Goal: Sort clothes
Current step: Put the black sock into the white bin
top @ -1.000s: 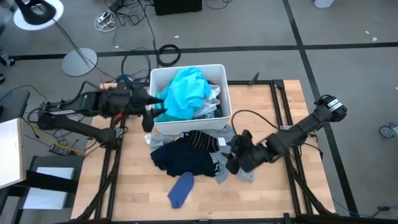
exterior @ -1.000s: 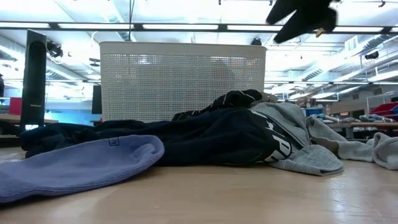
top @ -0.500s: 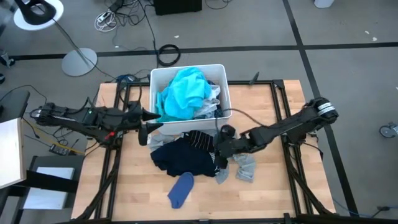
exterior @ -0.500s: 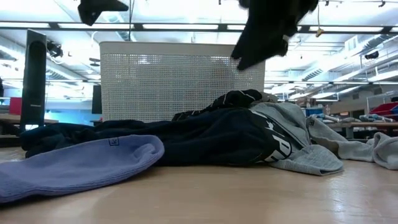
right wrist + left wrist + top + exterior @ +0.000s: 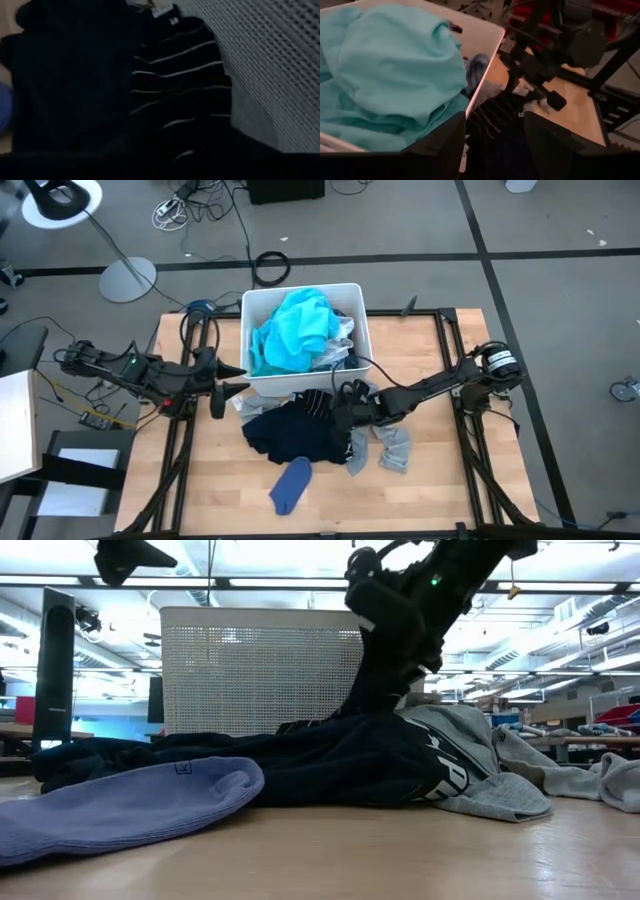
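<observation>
The right claw (image 5: 338, 412), state indeterminate, sits down on the dark striped garment (image 5: 322, 404) beside the white bin (image 5: 357, 315); the left claw (image 5: 222, 388) hovers released beside the bin.

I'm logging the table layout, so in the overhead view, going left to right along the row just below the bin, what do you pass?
Left gripper → navy piece → right gripper → grey top.
</observation>
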You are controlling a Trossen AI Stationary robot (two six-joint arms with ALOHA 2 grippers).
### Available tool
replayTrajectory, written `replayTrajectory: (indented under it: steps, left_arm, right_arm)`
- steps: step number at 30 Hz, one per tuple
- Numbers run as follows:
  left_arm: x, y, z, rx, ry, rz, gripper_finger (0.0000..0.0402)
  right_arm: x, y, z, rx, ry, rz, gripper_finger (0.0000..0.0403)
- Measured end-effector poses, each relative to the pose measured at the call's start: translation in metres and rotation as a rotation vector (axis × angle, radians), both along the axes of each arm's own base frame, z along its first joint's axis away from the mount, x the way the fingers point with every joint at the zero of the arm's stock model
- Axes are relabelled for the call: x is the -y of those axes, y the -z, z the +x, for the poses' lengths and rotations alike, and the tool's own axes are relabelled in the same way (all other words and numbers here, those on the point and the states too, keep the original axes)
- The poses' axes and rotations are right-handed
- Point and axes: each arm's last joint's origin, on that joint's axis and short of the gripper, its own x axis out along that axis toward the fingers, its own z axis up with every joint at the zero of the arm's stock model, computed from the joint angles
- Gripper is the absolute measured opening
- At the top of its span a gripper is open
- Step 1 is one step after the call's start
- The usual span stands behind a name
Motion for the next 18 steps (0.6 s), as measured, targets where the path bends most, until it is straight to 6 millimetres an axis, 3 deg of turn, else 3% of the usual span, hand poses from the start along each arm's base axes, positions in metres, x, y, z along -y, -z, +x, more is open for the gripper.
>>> replayTrajectory:
  steps: [4,8,11,18]
  left_arm:
    - [0.002,0.004,-0.001,-0.045,0.003,0.013,0.0206]
    - [0.001,0.007,-0.002,-0.075,-0.013,0.031,0.0206]
    - [0.001,0.011,-0.004,-0.122,-0.017,0.042,0.0206]
    - [0.004,0.022,0.005,-0.213,-0.027,0.026,0.0206]
  right_arm:
    - [0.004,-0.005,0.0,0.011,-0.003,0.028,0.0032]
    - [0.007,-0.033,0.0,0.046,0.01,0.049,0.0016]
    - [0.007,-0.068,0.003,0.063,-0.026,0.022,0.001]
    - [0.011,-0.178,0.011,0.262,-0.076,-0.172,0.0009]
